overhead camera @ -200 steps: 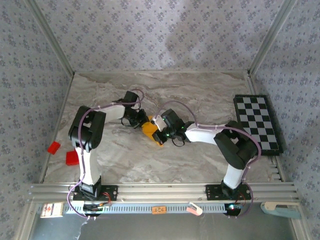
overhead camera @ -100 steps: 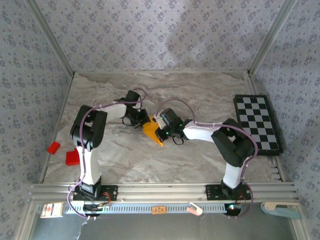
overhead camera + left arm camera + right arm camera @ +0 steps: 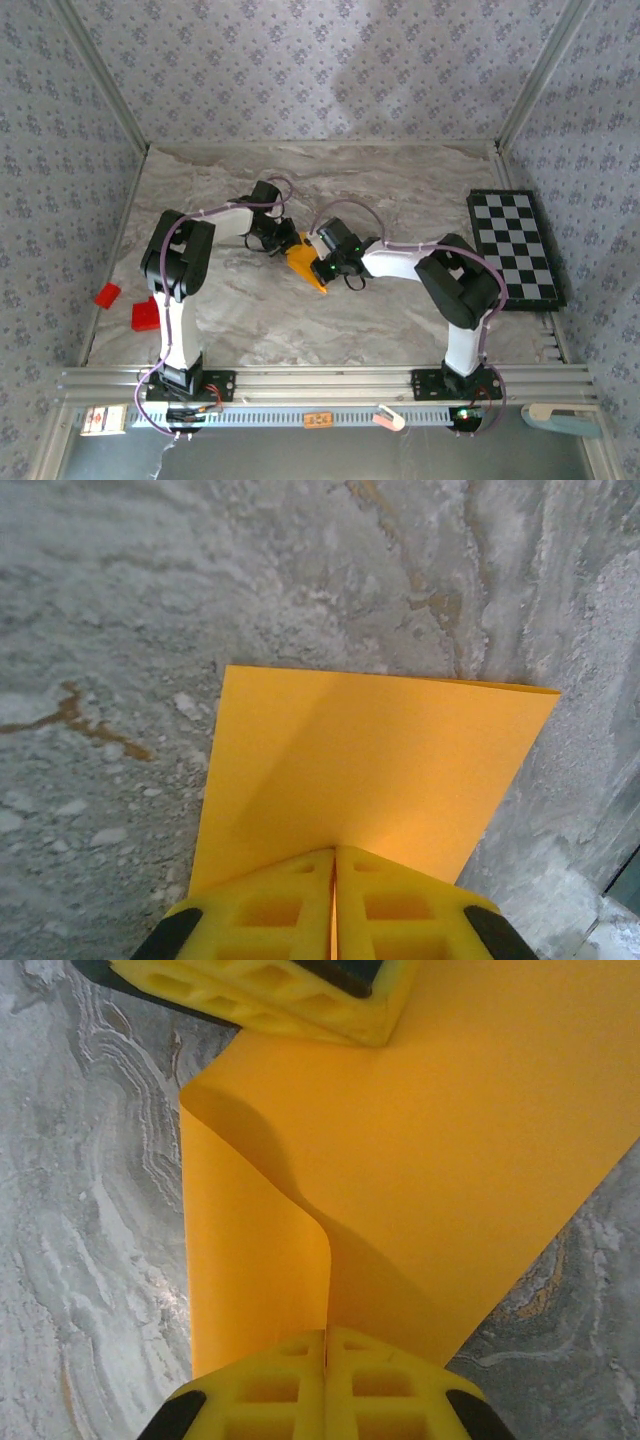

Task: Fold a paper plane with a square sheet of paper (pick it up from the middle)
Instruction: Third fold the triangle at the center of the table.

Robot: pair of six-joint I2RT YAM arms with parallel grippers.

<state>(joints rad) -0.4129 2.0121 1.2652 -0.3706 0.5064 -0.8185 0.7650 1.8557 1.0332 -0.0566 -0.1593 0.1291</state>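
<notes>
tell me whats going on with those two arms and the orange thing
Both arms are working one sheet of orange paper mid-table. The left pincer is shut on one edge and the right pincer is shut on another, with the paper bowed into a soft curl between them over the marble table. No dart shape is finished yet.

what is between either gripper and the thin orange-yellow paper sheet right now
Nothing visible. The left gripper and the right gripper are each shut directly on the thin orange-yellow paper sheet, gripping it from opposite sides. The small red blocks and the black-and-white checkerboard lie well off to the sides.
</notes>
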